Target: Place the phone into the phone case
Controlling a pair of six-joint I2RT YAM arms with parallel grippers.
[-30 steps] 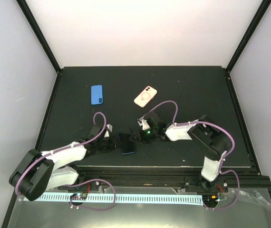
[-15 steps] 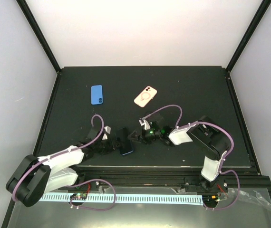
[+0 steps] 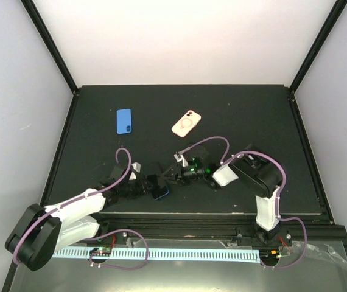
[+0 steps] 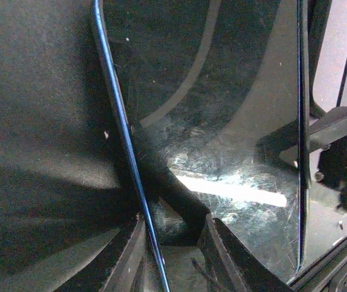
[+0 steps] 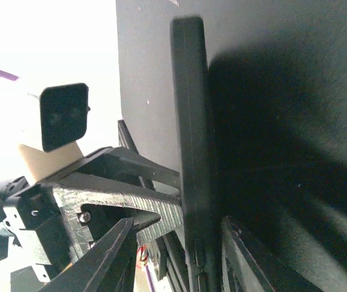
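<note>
Far left on the bench [image 3: 252, 121] lies a blue phone-sized slab [image 3: 123, 121], flat and alone. Near the front edge, the left gripper [image 3: 148, 184] reaches in from the left to the phone [image 3: 159, 191]. In the left wrist view its fingers [image 4: 128, 255] stand either side of the phone's blue rim, the glass slanting away, but I cannot tell whether they are pinching it. The phone sits between the two grippers and looks tipped up rather than flat. The right gripper [image 3: 168, 176] meets it from the right. Its wrist view shows the phone edge-on, one finger [image 5: 246, 261] against it and a gap at the other, so the jaws are spread. Farther back and slightly right, the phone case [image 3: 186, 123] rests ring-up, well apart from the phone.
</note>
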